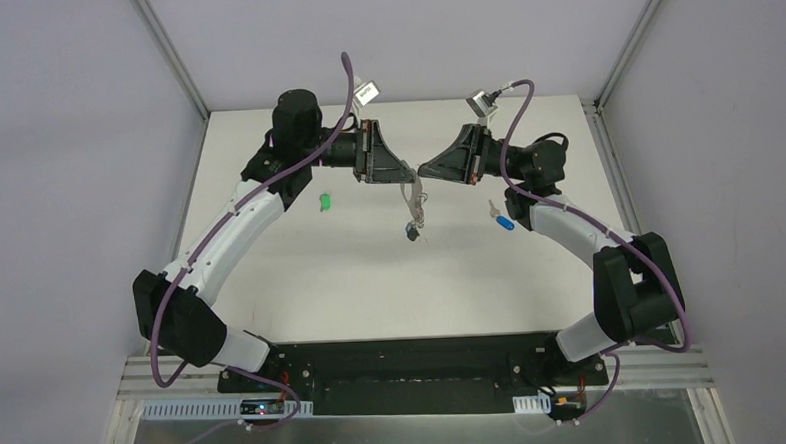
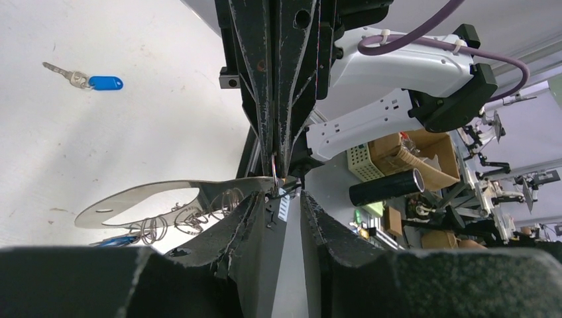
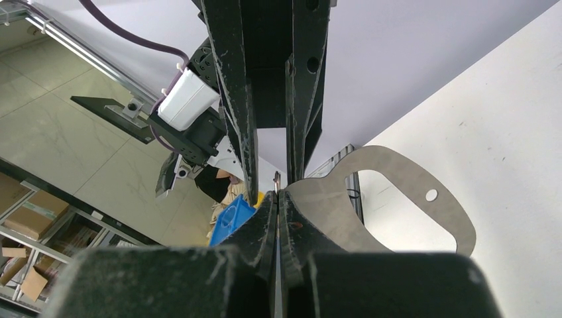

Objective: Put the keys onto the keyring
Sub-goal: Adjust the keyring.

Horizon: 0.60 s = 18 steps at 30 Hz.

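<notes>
While the keyring [image 1: 415,207] hung at upper centre, pinched by the closed right fingers [image 3: 262,225], the grip of the left fingers [image 2: 245,218] was indeterminate. The blue key [image 1: 502,218] lay on the counter [image 1: 272,287] lower right, nearest the right arm [image 1: 580,234].

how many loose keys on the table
2. Green key: left of centre, by the left arm. Blue key: right, by the right arm. Others may hide under arms.

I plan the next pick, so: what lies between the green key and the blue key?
In the top view, only the keyring hangs there, lifted off the table; the surface below it looks bare.
</notes>
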Each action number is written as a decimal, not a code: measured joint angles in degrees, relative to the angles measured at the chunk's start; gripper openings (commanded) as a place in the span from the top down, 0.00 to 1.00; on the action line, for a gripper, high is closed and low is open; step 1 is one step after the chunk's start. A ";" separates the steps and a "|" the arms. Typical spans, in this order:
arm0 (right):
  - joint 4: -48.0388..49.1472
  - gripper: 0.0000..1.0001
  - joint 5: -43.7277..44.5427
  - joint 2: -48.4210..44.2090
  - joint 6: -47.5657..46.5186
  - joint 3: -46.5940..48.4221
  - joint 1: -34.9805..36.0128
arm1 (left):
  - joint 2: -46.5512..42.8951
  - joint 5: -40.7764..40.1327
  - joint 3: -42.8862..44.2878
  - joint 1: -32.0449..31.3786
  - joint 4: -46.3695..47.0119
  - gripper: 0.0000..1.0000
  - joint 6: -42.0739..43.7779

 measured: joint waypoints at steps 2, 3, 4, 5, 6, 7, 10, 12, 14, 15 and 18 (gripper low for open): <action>-0.04 1.00 0.26 0.00 -0.15 -0.02 0.00 | 0.28 0.00 0.00 -0.37 -0.02 0.75 0.20; -0.07 1.00 0.33 0.00 -0.17 -0.02 0.00 | 0.48 -0.02 0.02 -0.39 -0.02 0.75 0.33; -0.17 1.00 0.35 0.00 -0.24 -0.04 0.00 | 0.72 -0.02 0.09 -0.39 -0.02 0.76 0.39; -0.24 1.00 0.37 0.00 -0.37 -0.09 -0.02 | 0.92 -0.04 0.11 -0.39 -0.02 0.76 0.42; -0.33 1.00 0.39 0.00 -0.52 -0.20 -0.04 | 1.16 -0.04 0.15 -0.39 -0.09 0.77 0.44; -0.44 1.00 0.44 0.00 -0.61 -0.28 -0.04 | 1.42 -0.07 0.20 -0.39 -0.13 0.77 0.44; -0.50 1.00 0.46 0.00 -0.90 -0.44 -0.04 | 1.81 -0.17 0.24 -0.39 -0.22 0.79 0.44; -0.57 1.00 0.48 0.00 -1.09 -0.44 -0.04 | 1.86 -0.22 0.28 -0.39 -0.42 0.80 0.44; -0.70 1.00 0.48 0.00 -1.27 -0.44 -0.04 | 1.86 -0.22 0.55 -0.39 -0.46 0.80 0.46; -0.81 1.00 0.50 0.00 -1.33 -0.44 -0.04 | 1.88 -0.22 0.70 -0.39 -0.46 0.80 0.48; -1.11 1.00 0.50 0.00 -1.62 -0.44 -0.04 | 1.90 -0.22 1.16 -0.39 -0.46 0.81 0.50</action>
